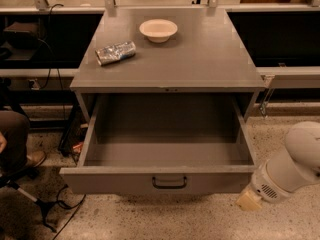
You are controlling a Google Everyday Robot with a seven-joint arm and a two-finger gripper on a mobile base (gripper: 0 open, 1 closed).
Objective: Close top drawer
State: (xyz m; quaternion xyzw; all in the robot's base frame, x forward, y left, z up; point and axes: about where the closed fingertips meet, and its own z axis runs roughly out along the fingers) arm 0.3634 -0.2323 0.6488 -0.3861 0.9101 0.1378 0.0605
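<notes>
The tool (248,200) sits beside the open top drawer (165,151).
Its grip state cannot be told; pushing squarely near the handle (169,182), to its left, should avoid jamming.

The top drawer (120,181) looks matt metal, the gripper (248,200) (by its front corner) smooth plastic.

The top drawer (115,181) is a wide, deep grey metal box, pulled far out from under the cabinet top and filling the lower middle of the frame. Its tall plain front panel faces the camera along the bottom, level and square. A small black loop handle (169,183) sits at the panel's centre. The side walls run back into the dark cabinet opening, and the flat grey floor shows inside. The gripper (248,200) hangs at the lower right, just beside the drawer's right front corner.
</notes>
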